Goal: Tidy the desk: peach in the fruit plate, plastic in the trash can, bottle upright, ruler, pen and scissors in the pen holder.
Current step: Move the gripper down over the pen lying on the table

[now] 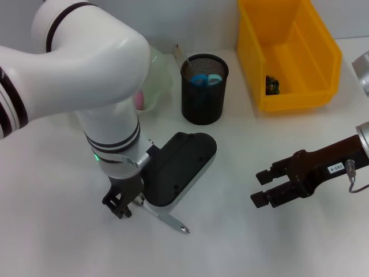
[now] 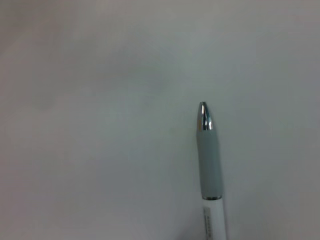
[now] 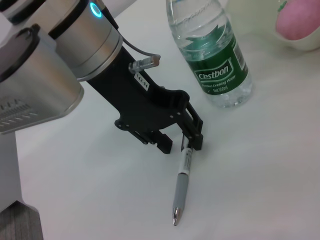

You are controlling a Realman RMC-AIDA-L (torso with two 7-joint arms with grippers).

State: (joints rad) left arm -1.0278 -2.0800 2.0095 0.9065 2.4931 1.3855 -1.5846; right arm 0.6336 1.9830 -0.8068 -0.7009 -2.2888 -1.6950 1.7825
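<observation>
My left arm reaches down to the white worktop [image 1: 277,242], its left end effector [image 1: 122,203] lowered over the back end of the pen [image 3: 181,186]; in the right wrist view the fingers [image 3: 194,137] sit either side of the barrel, but I cannot tell whether they are clamped. The pen lies flat, tip pointing away from the wrist. My right end effector [image 1: 266,187] hovers off to the right, fingers apart, holding nothing. The yellow bin [image 1: 288,52] at the back holds a small dark object. The black mesh pen holder [image 1: 203,89] contains scissors with blue handles [image 1: 205,79]. A water bottle [image 3: 212,50] stands upright near the pen.
</observation>
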